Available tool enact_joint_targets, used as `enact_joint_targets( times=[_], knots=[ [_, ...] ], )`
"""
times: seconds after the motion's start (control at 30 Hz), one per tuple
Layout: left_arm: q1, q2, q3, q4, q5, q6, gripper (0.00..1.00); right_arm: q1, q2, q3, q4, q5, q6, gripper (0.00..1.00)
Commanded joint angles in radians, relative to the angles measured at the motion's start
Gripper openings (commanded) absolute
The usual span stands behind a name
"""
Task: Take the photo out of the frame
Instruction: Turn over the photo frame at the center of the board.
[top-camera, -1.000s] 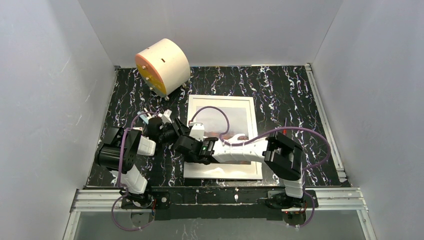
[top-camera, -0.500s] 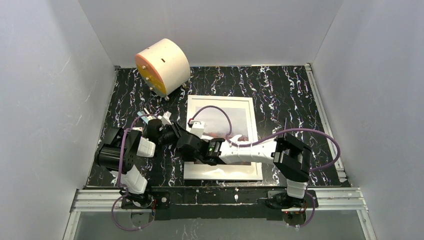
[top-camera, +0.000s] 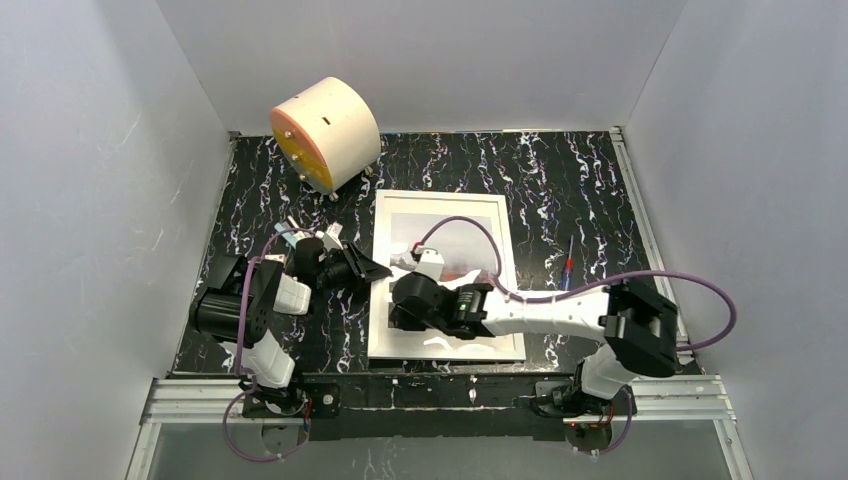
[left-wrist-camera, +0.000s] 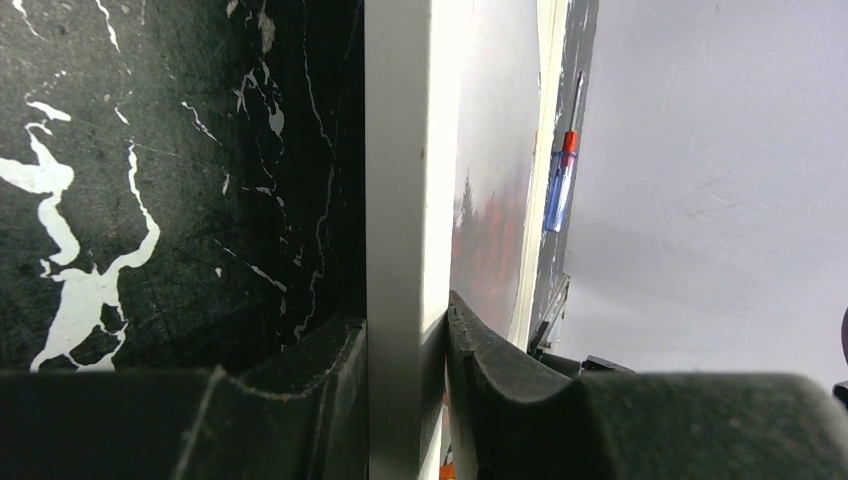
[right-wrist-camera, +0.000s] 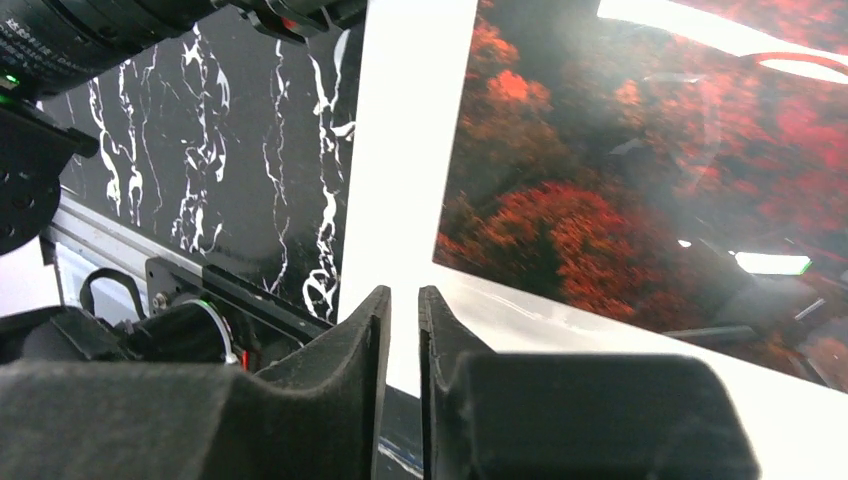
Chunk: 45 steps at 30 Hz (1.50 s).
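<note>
Clamped on the frame's (left-wrist-camera: 400, 200) left edge, the left gripper (left-wrist-camera: 405, 345) pinches the white border; the right gripper's (right-wrist-camera: 398, 320) jaws stand nearly closed above the near-left corner, holding nothing. Frame lies flat on the table (top-camera: 580, 180) — photo (right-wrist-camera: 640, 170) inside, face up — screwdriver (top-camera: 568, 268) to its right.

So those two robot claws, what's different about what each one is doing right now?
The left gripper is clamped on the left edge of the white frame; the right gripper holds nothing, its fingers nearly together. The left gripper sits at the frame's side edge, over the black table, while the right gripper hovers above the frame's near left corner, looking down on the photo of red trees. Both have dark fingers and work at the same frame.
</note>
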Motion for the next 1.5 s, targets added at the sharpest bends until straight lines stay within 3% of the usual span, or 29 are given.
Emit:
enact_joint_targets(
  times=[0.0,0.17,0.2,0.27,0.3,0.43,0.57,0.87,1.47],
  knots=[
    [-0.003,-0.034,0.013,0.043,0.036,-0.004,0.12,-0.002,-0.125,-0.072,0.018,0.011,-0.048,0.29],
    [-0.003,-0.049,0.023,0.042,0.051,-0.015,0.08,-0.004,-0.270,-0.156,0.082,0.018,-0.185,0.44],
    [-0.003,-0.055,0.023,0.040,0.054,-0.017,0.08,-0.004,-0.296,-0.179,0.106,0.019,-0.211,0.50],
    [-0.003,-0.069,0.024,0.032,0.057,-0.019,0.07,-0.007,-0.344,-0.222,0.142,0.000,-0.273,0.85],
    [-0.003,-0.077,0.024,0.025,0.056,-0.019,0.07,-0.007,-0.369,-0.247,0.172,-0.025,-0.316,0.90],
    [-0.003,-0.115,0.030,-0.024,0.053,-0.017,0.07,-0.005,-0.459,-0.304,0.170,-0.129,-0.420,0.92],
    [-0.003,-0.159,0.049,-0.103,0.038,-0.005,0.08,0.025,-0.469,-0.277,0.084,-0.205,-0.511,0.87],
    [-0.003,-0.267,0.158,-0.501,-0.034,0.179,0.09,0.355,-0.281,-0.117,-0.081,0.210,-0.673,0.89],
    [-0.002,-0.333,0.214,-0.726,-0.042,0.241,0.10,0.463,0.030,-0.060,-0.077,0.589,-0.860,0.92]
  ],
)
